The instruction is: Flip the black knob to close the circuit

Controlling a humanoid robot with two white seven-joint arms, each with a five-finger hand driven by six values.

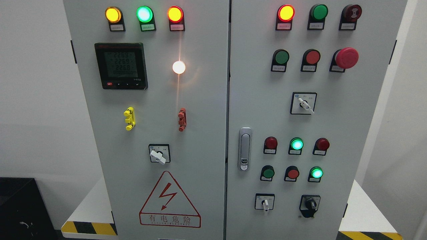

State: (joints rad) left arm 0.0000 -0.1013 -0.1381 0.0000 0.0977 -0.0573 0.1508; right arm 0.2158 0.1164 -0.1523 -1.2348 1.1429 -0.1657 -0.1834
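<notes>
Low on the cabinet's right door [350, 140], the black knob [311, 204] stands untouched, no robot hand visible.

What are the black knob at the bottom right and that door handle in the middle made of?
Black knob: probably moulded plastic, going by its dull black surface with little shine. Door handle: seemingly chromed or polished metal, silvery with bright reflections, though plated plastic can't be excluded.

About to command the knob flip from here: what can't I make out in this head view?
- Robot hands: neither is in the frame.
- Black knob: the print on its plate is too small, so its on and off positions are unmarked to me.
- Button labels: too small and blurred to read.
- Meter: the digits are faint and glare-washed.
- Cabinet base: cut off by the bottom edge.
</notes>
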